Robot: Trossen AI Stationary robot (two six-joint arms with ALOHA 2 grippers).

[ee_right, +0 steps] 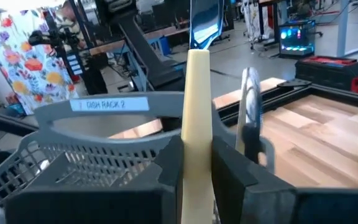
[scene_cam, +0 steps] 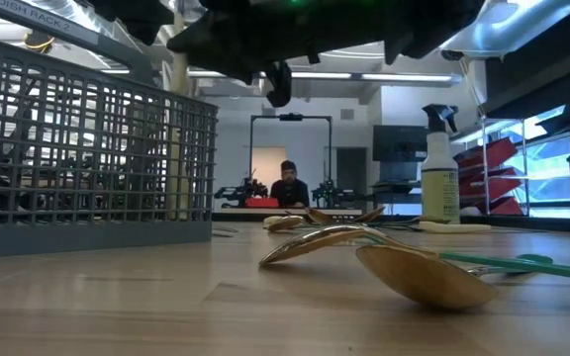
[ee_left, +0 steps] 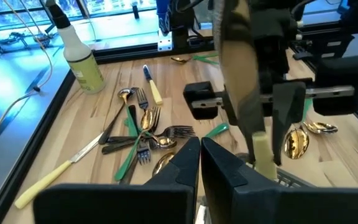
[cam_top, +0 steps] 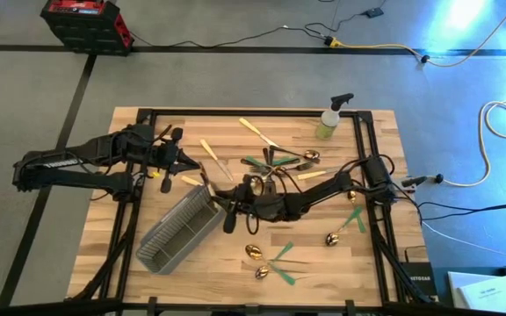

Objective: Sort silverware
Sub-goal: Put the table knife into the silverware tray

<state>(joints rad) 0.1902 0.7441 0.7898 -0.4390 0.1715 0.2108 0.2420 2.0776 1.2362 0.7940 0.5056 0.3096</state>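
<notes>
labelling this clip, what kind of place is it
Probably a robotics lab or workshop: a wooden table on a bare concrete floor, cables trailing across it, and workbenches with equipment and a seated person behind.

A grey wire-mesh caddy [cam_top: 178, 233] is lying at an angle on the pale wooden slatted table [cam_top: 200, 281], and a yellow-green spray bottle with a dark trigger [cam_top: 329, 121] is standing upright near its far edge. A red and black case [cam_top: 84, 22] is sitting on the grey floor beyond, while a person in dark clothes [scene_cam: 289, 185] is sitting in the room behind.

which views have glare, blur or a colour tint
High view: blue glare at the top right corner, table evenly lit. Low view: the near spoon is soft, the arms overhead dark against ceiling lights. Left wrist view: blue tint by the bottle. Right wrist view: the knife in the right end effector looms large, the room behind blurred.
</notes>
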